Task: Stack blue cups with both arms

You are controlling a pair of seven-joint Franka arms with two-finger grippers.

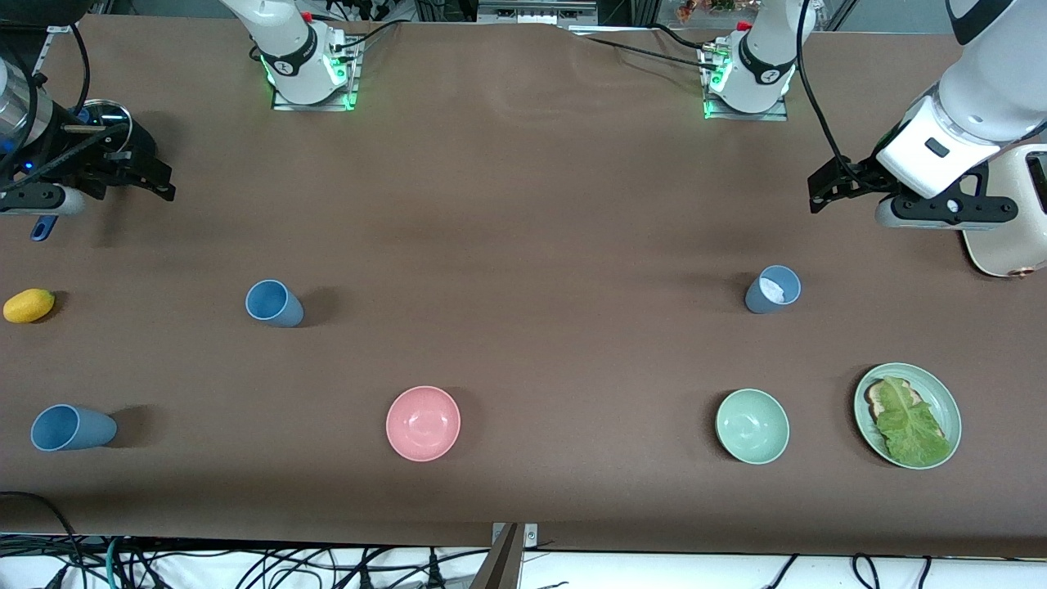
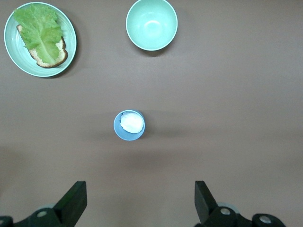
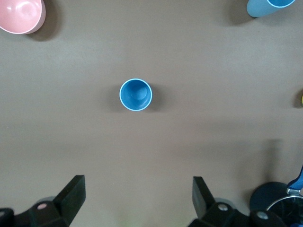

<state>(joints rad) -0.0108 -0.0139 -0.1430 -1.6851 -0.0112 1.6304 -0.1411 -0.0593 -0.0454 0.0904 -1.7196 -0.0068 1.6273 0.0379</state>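
Note:
Three blue cups stand on the brown table. A sky-blue cup [image 1: 274, 303] is toward the right arm's end and shows in the right wrist view [image 3: 136, 94]. A second sky-blue cup [image 1: 69, 428] is nearer the front camera, at that end's edge [image 3: 270, 5]. A grey-blue cup [image 1: 773, 289] with something white inside is toward the left arm's end [image 2: 129, 125]. My right gripper [image 1: 155, 176] [image 3: 139, 198] is open and empty, up over the table. My left gripper [image 1: 826, 188] [image 2: 140, 201] is open and empty, also raised.
A pink bowl [image 1: 423, 423] [image 3: 19, 14], a green bowl [image 1: 752, 426] [image 2: 151, 23] and a green plate [image 1: 947, 405] [image 2: 71, 28] with bread and lettuce lie near the front edge. A yellow fruit [image 1: 29, 305] lies at the right arm's end. A white appliance [image 1: 1006, 237] stands at the left arm's end.

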